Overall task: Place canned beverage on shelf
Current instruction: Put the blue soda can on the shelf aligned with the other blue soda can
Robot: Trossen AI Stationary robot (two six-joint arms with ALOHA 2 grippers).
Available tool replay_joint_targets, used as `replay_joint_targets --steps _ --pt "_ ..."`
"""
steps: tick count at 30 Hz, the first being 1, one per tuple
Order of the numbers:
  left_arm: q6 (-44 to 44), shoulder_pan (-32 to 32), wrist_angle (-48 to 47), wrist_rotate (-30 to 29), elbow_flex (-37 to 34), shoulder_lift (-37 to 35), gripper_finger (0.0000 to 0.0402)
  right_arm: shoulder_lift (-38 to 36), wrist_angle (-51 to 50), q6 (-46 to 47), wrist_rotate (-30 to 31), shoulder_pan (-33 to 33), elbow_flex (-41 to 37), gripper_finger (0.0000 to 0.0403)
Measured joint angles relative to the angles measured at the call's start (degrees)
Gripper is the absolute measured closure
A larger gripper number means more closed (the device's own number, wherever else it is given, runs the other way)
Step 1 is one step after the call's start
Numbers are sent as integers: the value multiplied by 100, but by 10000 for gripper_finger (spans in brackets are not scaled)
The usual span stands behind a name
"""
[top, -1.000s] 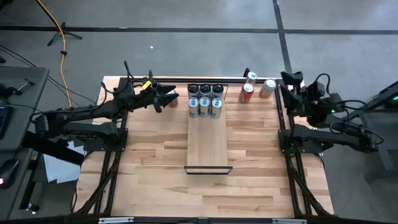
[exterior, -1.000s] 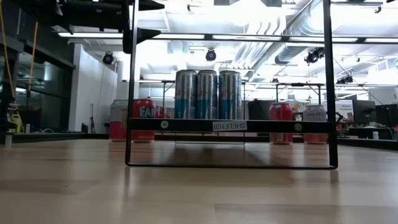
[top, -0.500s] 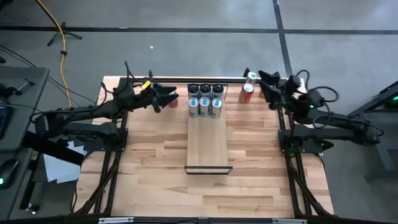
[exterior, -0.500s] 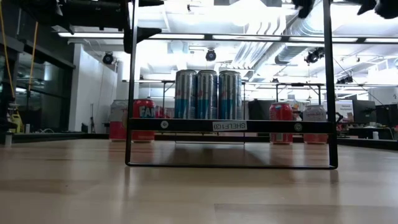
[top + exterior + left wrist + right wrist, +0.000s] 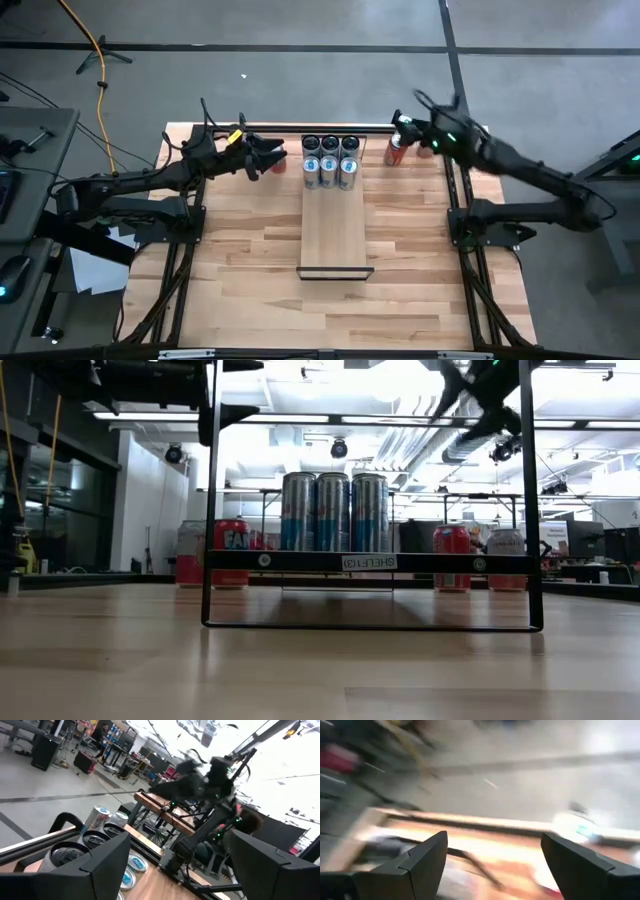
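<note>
high view: right gripper (image 5: 408, 128) over red can (image 5: 394, 150) beside shelf (image 5: 336, 225), fingers apart, empty. six silver cans (image 5: 329, 160) already fill shelf's far end. left gripper (image 5: 272, 156) waits, fingers apart. best centre over can, descend straight, grip mid-body.

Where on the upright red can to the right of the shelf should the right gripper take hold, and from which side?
Grip the red can around the middle of its round side wall, coming from the right, where the right gripper already is. It stands upright, so its curved sides suit two fingers. The shelf blocks its left; another can seems close behind.
</note>
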Motion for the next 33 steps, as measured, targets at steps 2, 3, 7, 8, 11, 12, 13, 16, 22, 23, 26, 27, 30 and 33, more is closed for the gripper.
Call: replay_joint_targets --steps 2,3,7,8,11,12,13,16,22,23,26,27,30,33 --pt "-32 27 0 1 0 -2 106 635 -1126 44 -76 -490 643 96" --pt "-48 35 -2 -2 0 -2 106 946 -1570 -25 -81 -736 904 96" --pt "-114 51 -10 0 0 -2 106 2102 -2152 -275 -291 -1705 1547 96" --pt "-141 51 -14 0 0 -2 106 2350 -2097 -339 -370 -1932 1666 96" --pt "-123 49 -22 25 0 -2 106 3023 -2038 -325 -624 -2476 1958 96" --pt "-82 49 -23 46 0 -2 106 3236 -2044 -250 -764 -2612 2031 96" --pt "-34 49 -24 52 0 -2 106 3424 -2039 -195 -934 -2720 2095 96" --pt "11 49 -26 57 0 -2 106 3848 -1904 -3 -1542 -2896 2236 96" --pt "74 49 -28 66 0 -2 106 4196 -1899 149 -1504 -2818 2335 96" --pt "100 49 -29 68 0 -2 106 4214 -1959 183 -1368 -2788 2335 96" --pt "111 49 -31 68 0 -2 106 4234 -2062 238 -1167 -2689 2335 96" --pt "111 49 -31 68 0 -2 106 4232 -2116 238 -1136 -2654 2337 96" --pt "111 49 -31 68 0 -2 106 4234 -2366 290 -907 -2542 2337 96" --pt "111 49 -31 68 0 -2 106 4225 -2380 359 -800 -2447 2176 96"
